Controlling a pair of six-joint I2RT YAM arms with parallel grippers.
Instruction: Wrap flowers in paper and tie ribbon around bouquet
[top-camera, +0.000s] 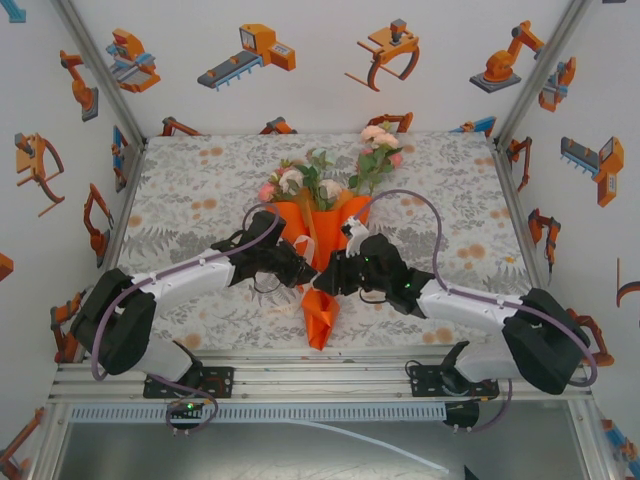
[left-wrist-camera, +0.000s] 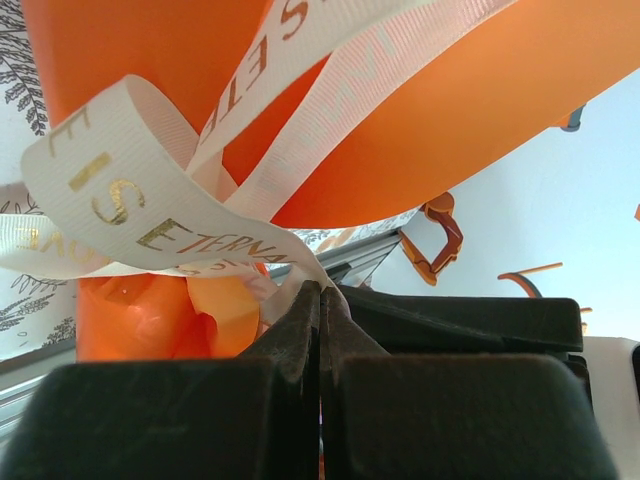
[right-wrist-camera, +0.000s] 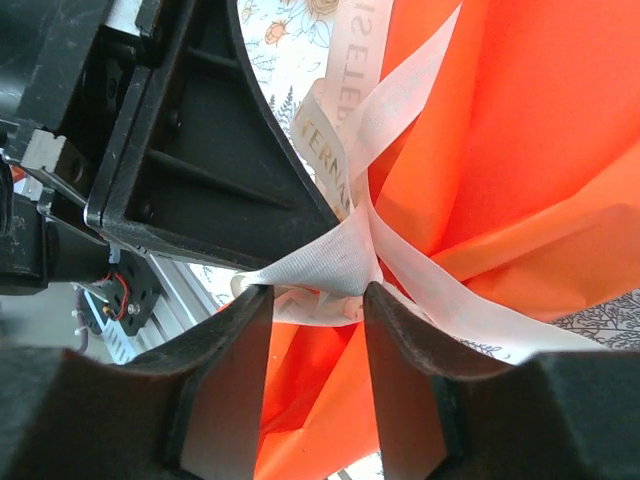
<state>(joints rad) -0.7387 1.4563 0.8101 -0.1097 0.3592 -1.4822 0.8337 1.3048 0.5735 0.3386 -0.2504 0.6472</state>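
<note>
ribbon crossed at cone waist: left pinching a strand, right open around the crossing

bouquet (top-camera: 322, 215) lies mid-table on the floral tablecloth (top-camera: 190, 200), blooms toward the far side, cone tip toward the arm bases. flowers (top-camera: 300, 182) (pink, peach and white, with green leaves) stick out of the wide end of the orange paper (top-camera: 321, 310). one stem with pink blooms leans off to the right. both arms reach in from either side and meet at the narrow part of the cone.

left gripper (left-wrist-camera: 320, 292): fingers pressed together with no gap. a strand of the ribbon (left-wrist-camera: 125, 190) runs down into the seam at the tips, so that strand is pinched. the ribbon is cream-white with gold lettering, looped and crossed over itself against the paper just above the tips.

right gripper (right-wrist-camera: 318, 300): fingers partly apart, with the ribbon crossing sitting in the gap at the tips. strands fan out from there, upward and to the lower right across the paper. fabric looks to touch both tips, but can't confirm any grip from this angle. the left gripper body sits just beside it, upper left in the right wrist view.
</note>
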